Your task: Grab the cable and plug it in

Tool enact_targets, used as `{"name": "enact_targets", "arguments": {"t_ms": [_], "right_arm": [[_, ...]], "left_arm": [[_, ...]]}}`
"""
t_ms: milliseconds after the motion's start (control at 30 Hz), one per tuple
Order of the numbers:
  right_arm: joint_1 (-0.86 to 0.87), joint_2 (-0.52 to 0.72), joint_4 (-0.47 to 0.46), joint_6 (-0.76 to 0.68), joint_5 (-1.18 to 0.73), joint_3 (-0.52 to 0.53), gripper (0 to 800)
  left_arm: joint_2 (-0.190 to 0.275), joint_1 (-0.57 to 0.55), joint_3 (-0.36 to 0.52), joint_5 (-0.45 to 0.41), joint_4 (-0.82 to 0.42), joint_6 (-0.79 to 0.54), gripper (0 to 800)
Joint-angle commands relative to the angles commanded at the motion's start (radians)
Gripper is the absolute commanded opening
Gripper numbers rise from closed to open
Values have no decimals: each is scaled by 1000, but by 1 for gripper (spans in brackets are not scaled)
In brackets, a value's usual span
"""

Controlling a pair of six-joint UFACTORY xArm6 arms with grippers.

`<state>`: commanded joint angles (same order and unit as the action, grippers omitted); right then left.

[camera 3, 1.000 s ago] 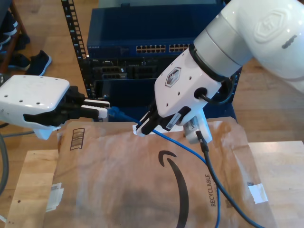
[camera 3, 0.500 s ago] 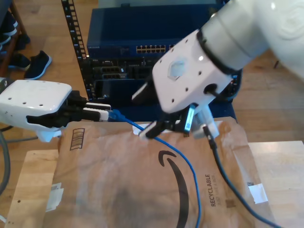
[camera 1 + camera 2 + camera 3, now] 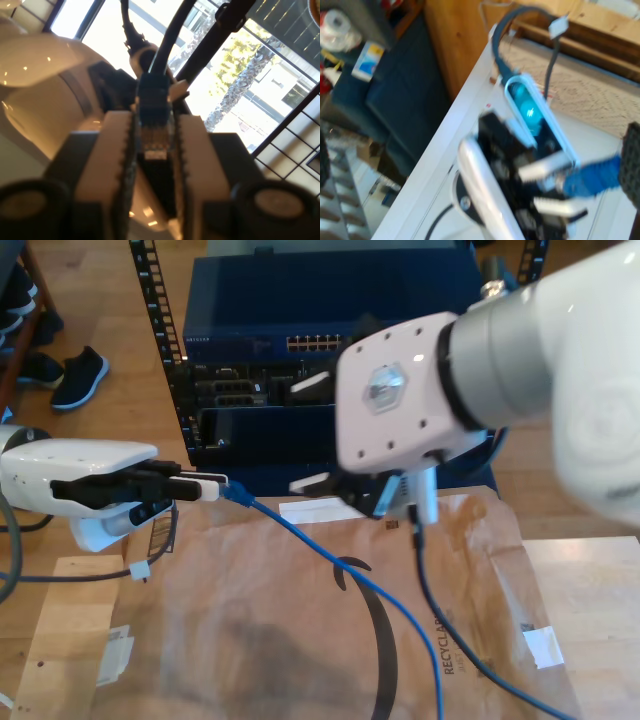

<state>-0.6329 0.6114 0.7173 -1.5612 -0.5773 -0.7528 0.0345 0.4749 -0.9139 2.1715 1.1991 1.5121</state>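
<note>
The cable [image 3: 330,558] is thin and bright blue. It runs from my first gripper [image 3: 214,487] across the brown paper toward the exterior view's bottom edge. My first gripper, at the exterior view's left, is shut on the cable's blue-booted clear plug [image 3: 152,131], which sits between its ribbed pads [image 3: 117,160]. The second wrist view looks at that same gripper [image 3: 559,187] with the blue cable end [image 3: 594,179] in it. My second gripper [image 3: 312,435] hangs above the paper in front of the rack. Its fingers are spread wide and hold nothing, and the cable passes below it.
A blue rack [image 3: 250,300] stands behind, with a switch whose row of ports [image 3: 318,342] faces me. Brown paper [image 3: 230,630] covers the wooden table [image 3: 590,580]. A thick dark grey robot cable [image 3: 432,612] trails over the paper. Shoes [image 3: 75,375] lie on the floor.
My second gripper has let go of the cable, lifted and turned with its fingers wide apart. The cable now lies lower on the paper. My first gripper still holds the plug, slightly lower.
</note>
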Motion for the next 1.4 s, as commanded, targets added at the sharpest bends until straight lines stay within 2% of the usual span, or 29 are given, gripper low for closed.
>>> {"name": "enact_targets", "arguments": {"t_ms": [100, 500, 600, 867, 1300, 1400], "right_arm": [[-44, 23, 0, 21, 64, 25, 786], [-126, 55, 0, 46, 126, 40, 784], [-137, 61, -2, 48, 160, 43, 781], [-315, 57, -72, 75, 397, 129, 774], [-322, 55, -81, 74, 440, 158, 727], [-324, 55, -83, 75, 503, 161, 669]], "left_arm": [[-51, 51, -5, 29, 80, 28, 3], [-98, 74, -12, 163, 106, 86, 3], [-126, 74, -11, 167, 103, 114, 5], [-127, 75, -9, 180, 103, 117, 5], [-124, 92, -5, 207, 98, 117, 8], [-121, 91, 0, 213, 94, 117, 8]]}}
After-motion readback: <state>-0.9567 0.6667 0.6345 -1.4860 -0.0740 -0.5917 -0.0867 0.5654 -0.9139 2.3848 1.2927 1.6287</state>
